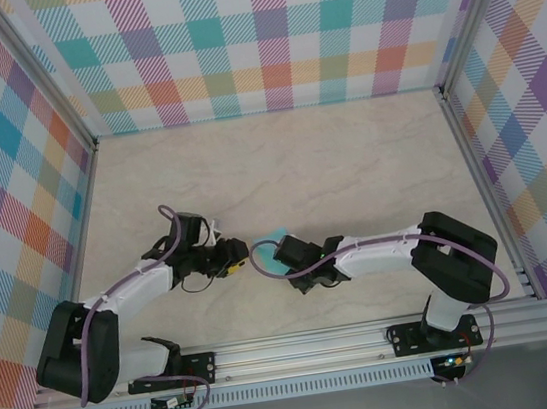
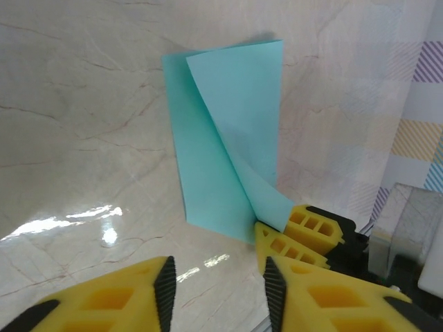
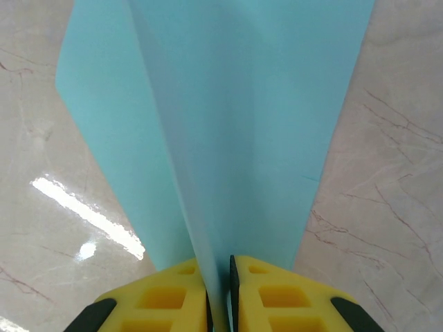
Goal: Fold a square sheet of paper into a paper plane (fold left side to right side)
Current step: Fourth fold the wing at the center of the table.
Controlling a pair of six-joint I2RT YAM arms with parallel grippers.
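Observation:
The square sheet of paper [image 2: 221,138] is light turquoise and lies on the marble table, with one side lifted and curled over the other. My right gripper [image 3: 220,294] is shut on the raised flap's corner, and its yellow fingers [image 2: 304,235] show pinching that corner in the left wrist view. My left gripper [image 2: 218,290] hovers just short of the sheet's near edge, open, with bare table between its pads. From above, the left gripper [image 1: 233,262] and right gripper [image 1: 269,260] nearly meet at the table's middle, and a bit of the paper [image 1: 277,232] peeks out behind them. The paper plane is not finished yet.
Plaid walls [image 1: 271,33] enclose the table on three sides. An aluminium rail [image 1: 312,346] with both arm bases runs along the near edge. The marble surface [image 1: 348,154] stretches beyond the grippers.

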